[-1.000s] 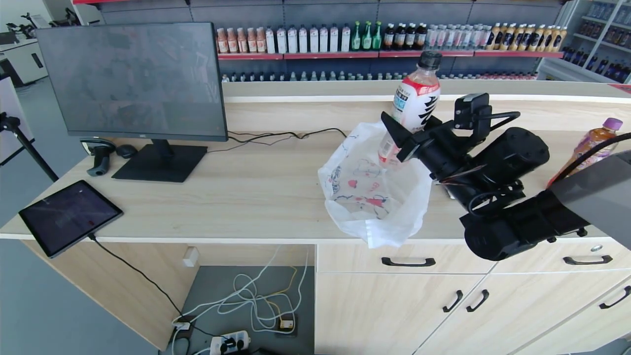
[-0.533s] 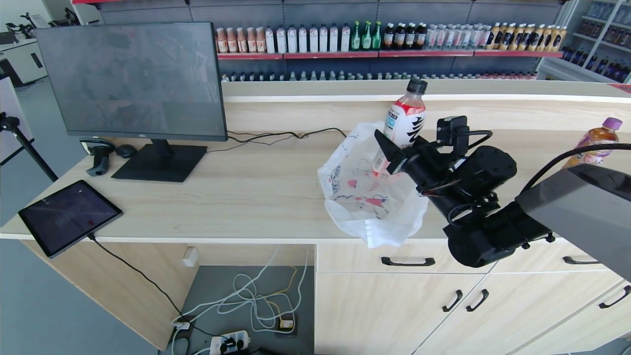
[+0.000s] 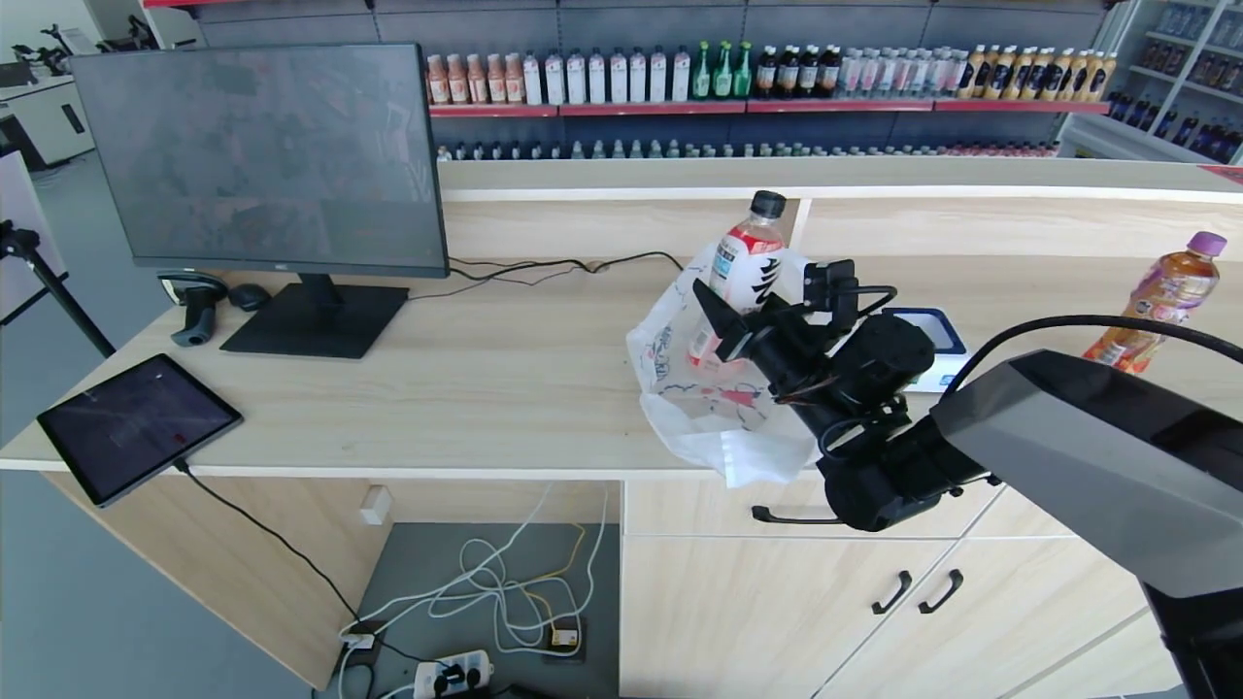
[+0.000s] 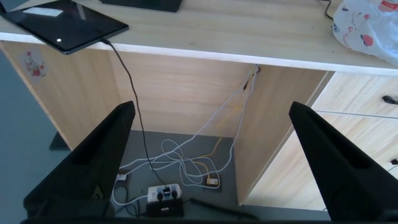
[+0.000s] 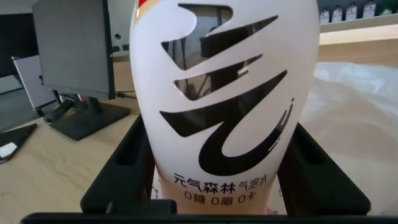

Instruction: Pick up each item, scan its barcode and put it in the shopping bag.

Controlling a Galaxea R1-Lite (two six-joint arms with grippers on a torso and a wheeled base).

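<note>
My left gripper hangs low on the near side of the counter, its two fingers spread wide with nothing between them. Past it, a power strip and loose cables lie on the floor in the open bay. A tablet lies over the counter's near left corner. To the right, the shopping bag slumps at the near edge, its mouth open. My right gripper is clamped on the lower half of the white-labelled bottle, and the wrist view shows a black finger pressed to each side of the label. The bottle leans slightly with its black cap up and its base down in the bag's mouth; I cannot tell whether it touches the bag's bottom. Just right of the bag, behind my arm, lies a flat white pad with a blue face. An amber bottle with a purple cap stands well off to the right. At far left are the monitor and a handheld scanner beside its foot. Drink shelves run along the back.
</note>
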